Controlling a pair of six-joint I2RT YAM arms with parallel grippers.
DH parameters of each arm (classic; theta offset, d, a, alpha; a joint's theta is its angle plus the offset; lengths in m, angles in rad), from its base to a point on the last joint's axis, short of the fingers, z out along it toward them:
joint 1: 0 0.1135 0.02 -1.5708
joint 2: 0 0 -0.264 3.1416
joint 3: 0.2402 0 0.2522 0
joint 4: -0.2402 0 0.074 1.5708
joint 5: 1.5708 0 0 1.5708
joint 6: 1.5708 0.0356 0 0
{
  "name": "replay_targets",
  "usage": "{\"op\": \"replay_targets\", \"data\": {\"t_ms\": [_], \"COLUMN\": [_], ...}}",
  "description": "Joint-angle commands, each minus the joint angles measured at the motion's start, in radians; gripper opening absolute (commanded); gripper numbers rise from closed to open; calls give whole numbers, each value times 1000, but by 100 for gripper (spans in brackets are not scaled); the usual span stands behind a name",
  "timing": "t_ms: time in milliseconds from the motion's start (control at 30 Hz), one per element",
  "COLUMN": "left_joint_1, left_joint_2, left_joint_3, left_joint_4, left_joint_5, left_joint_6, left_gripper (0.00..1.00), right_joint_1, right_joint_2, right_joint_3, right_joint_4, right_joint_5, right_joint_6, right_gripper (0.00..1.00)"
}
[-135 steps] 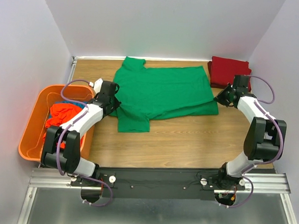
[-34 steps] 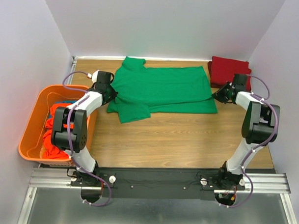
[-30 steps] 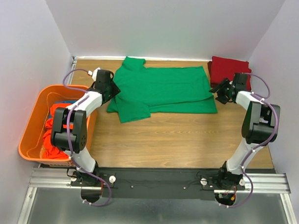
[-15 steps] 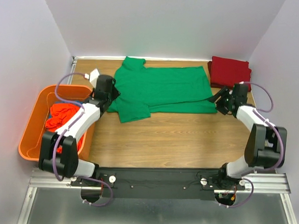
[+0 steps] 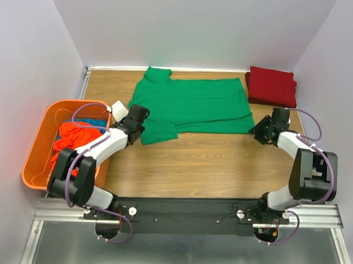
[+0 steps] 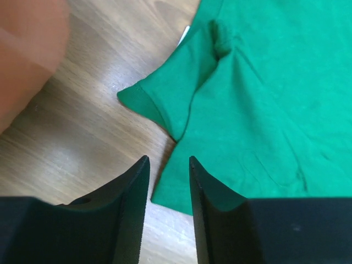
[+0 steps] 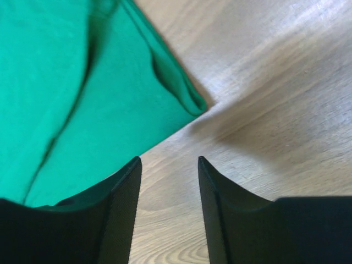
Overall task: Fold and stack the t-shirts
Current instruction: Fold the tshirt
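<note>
Left claw (image 6: 168,165) hangs half-open and empty over the lower left corner of the green shirt (image 6: 247,110), right beside the sleeve. The right claw (image 7: 168,165) mirrors it, jaws apart on nothing at the lower right corner, bare table (image 7: 264,110) under it. The shirt lies spread across the upper middle of the overhead frame with a folded dark red shirt (image 5: 272,84) at upper right, so I'd drop both claws together, pinch every layer at the corners, and carry the hem over level.

Table (image 5: 210,162): green t-shirt (image 5: 195,106), red t-shirt (image 5: 272,86), maybe folded
</note>
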Motion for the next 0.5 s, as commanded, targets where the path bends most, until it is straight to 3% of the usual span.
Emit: {"op": "replay_targets", "data": {"t_ms": [0,467], "left_joint_1": [-3,-3], "left_joint_2": [79,249], "left_joint_3": [27,156], "left_joint_4": [-6,-40], "left_joint_5": [-72,-148], "left_joint_6": [-34,-57], "left_gripper": [40,41], "right_joint_1": [1,1], "right_joint_2": [34,71], "right_joint_3": [18,26], "right_joint_4": [-1,22], "right_joint_5": [47,41], "right_joint_6": [6,3], "right_gripper": [49,50]}}
